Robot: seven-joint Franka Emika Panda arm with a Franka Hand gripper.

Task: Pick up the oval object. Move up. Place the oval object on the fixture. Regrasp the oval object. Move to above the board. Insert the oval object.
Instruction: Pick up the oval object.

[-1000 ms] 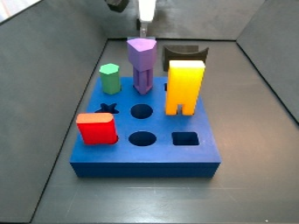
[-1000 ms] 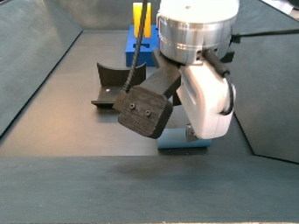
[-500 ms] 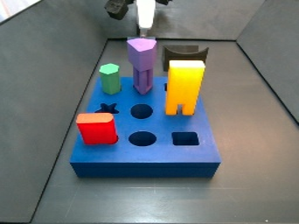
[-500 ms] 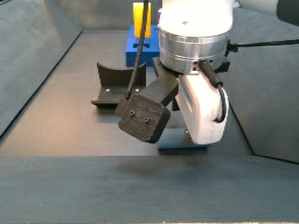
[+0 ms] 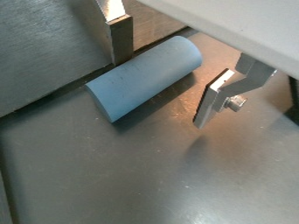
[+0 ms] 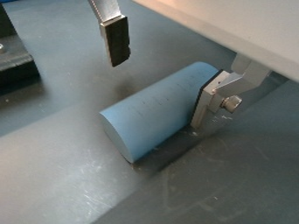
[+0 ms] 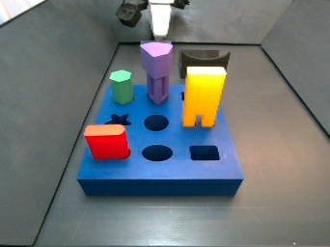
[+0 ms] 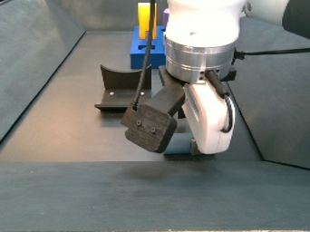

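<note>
Dark grey floor (image 7: 277, 145) with board (image 7: 161, 174), fixture (image 8: 118, 91), oval object (image 6: 158, 109), gripper (image 6: 163, 74) above.

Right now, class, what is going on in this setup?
A Franka arm's gripper is down at the grey floor, its open fingers straddling the oval object, a grey-blue peg lying on its side. One finger pad sits right beside the peg; the other is clear of it. The fixture is unoccupied, and the blue board has open holes.

Probably a lab: grey-walled test enclosure (image 7: 52, 87).
</note>
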